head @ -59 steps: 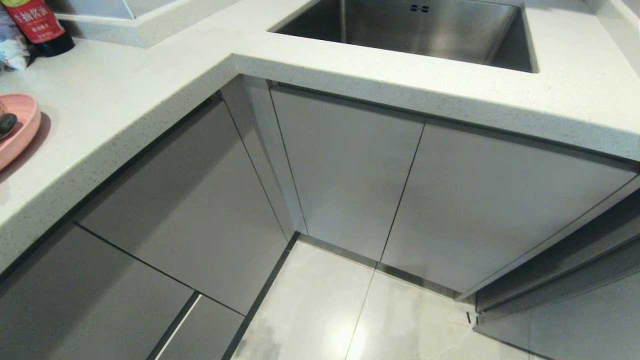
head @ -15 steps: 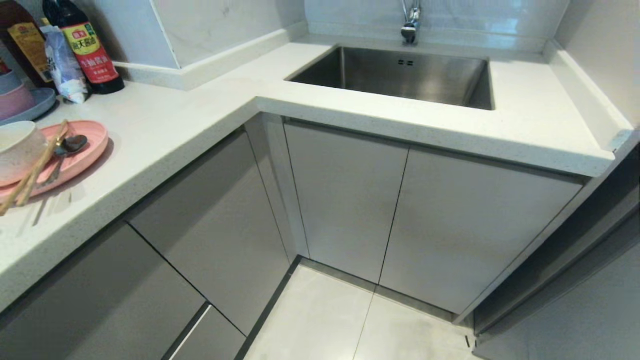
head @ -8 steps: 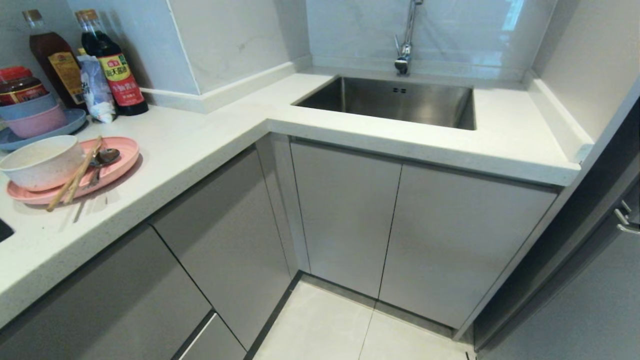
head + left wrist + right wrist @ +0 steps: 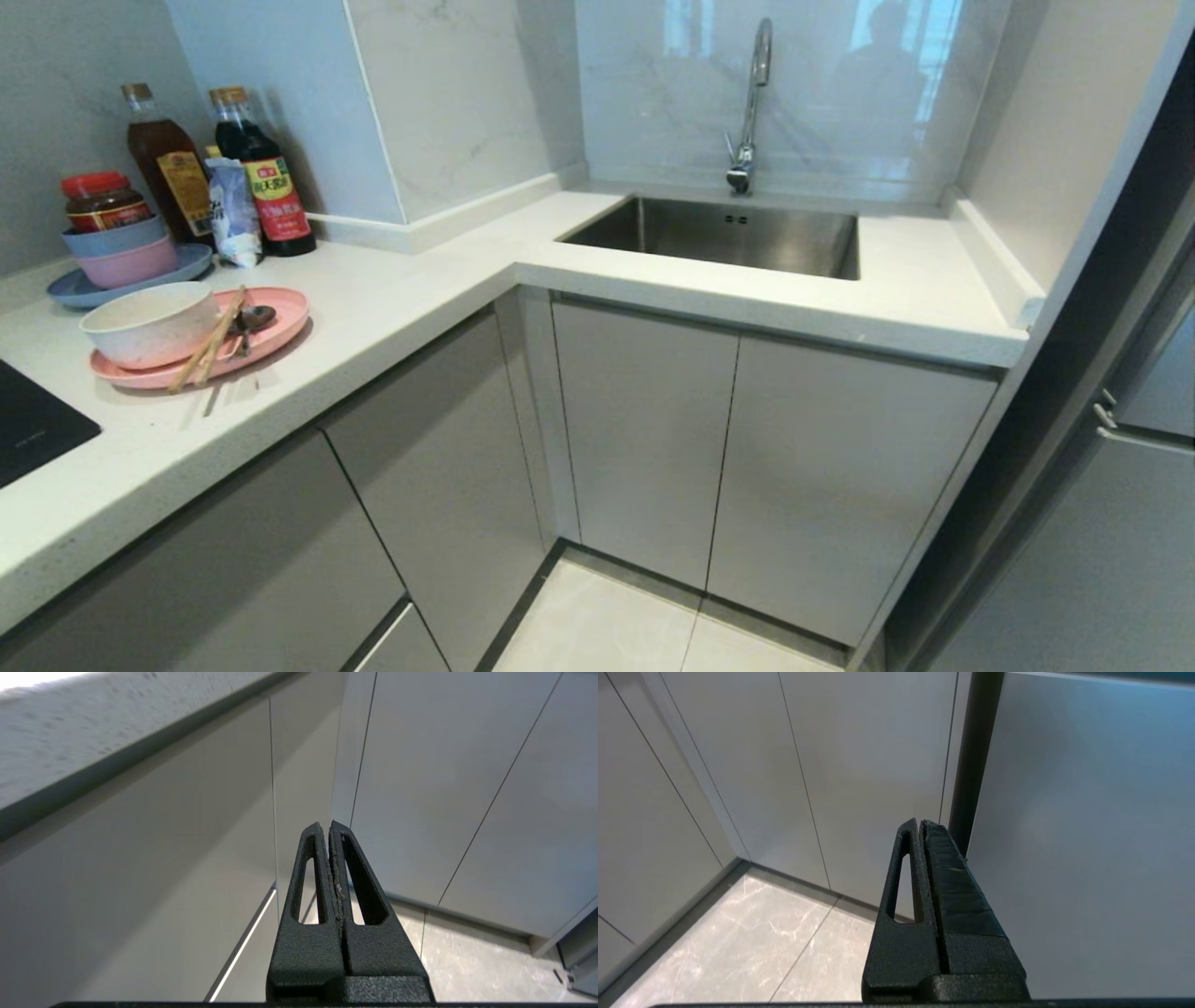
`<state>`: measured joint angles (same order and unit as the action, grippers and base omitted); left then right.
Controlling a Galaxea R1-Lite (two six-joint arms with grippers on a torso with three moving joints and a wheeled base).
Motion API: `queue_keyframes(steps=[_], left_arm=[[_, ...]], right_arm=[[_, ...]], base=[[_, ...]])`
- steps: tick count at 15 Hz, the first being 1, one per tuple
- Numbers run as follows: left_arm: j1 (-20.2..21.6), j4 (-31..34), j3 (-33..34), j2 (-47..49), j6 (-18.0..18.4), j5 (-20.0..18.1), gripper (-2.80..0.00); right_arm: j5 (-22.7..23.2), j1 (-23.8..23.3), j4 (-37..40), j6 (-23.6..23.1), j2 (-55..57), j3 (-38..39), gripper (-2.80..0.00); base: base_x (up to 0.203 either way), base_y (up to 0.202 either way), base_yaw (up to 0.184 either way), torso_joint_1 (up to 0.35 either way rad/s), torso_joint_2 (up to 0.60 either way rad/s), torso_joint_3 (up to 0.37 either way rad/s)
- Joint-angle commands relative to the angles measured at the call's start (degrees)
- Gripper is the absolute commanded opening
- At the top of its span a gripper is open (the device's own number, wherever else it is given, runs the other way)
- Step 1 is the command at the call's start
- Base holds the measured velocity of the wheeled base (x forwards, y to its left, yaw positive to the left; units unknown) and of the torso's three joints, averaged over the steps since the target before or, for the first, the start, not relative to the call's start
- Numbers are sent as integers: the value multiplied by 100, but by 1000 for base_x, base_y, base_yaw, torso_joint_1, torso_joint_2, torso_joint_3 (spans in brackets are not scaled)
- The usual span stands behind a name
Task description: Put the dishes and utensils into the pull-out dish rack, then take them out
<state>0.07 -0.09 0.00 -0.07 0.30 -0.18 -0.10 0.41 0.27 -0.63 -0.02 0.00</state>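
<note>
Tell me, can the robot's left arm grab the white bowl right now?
Probably not yet. The left gripper hangs shut, low by the cabinet fronts, below the countertop where the bowl sits.

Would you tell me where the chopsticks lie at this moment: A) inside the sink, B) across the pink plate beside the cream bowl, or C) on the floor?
B: the chopsticks rest on the pink plate, right beside the cream bowl.

pink plate (image 4: 280, 322), cream bowl (image 4: 149, 322)
</note>
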Motion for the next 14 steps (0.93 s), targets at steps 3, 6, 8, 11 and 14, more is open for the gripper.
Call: queue_keyframes(steps=[3,6,8,11,14], left_arm=[[1,0,0,-1,5,1,-280],[10,0,0,-1,5,1,-280],[6,0,0,-1,5,1,-280],[2,0,0,-1,5,1,-280],[10,0,0,-1,5,1,-280]], right_arm=[[1,2,0,-7,-6,0,-280],[1,2,0,-7,-6,0,-280],[1,2,0,-7,-6,0,-280],[1,2,0,-7,-6,0,-280],[1,2,0,2,-6,0,-280]], base=[[0,0,0,1,1,205],[0,0,0,3,4,204],[0,0,0,5,1,207],[0,0,0,0,4,115],[0,0,0,0,0,0]])
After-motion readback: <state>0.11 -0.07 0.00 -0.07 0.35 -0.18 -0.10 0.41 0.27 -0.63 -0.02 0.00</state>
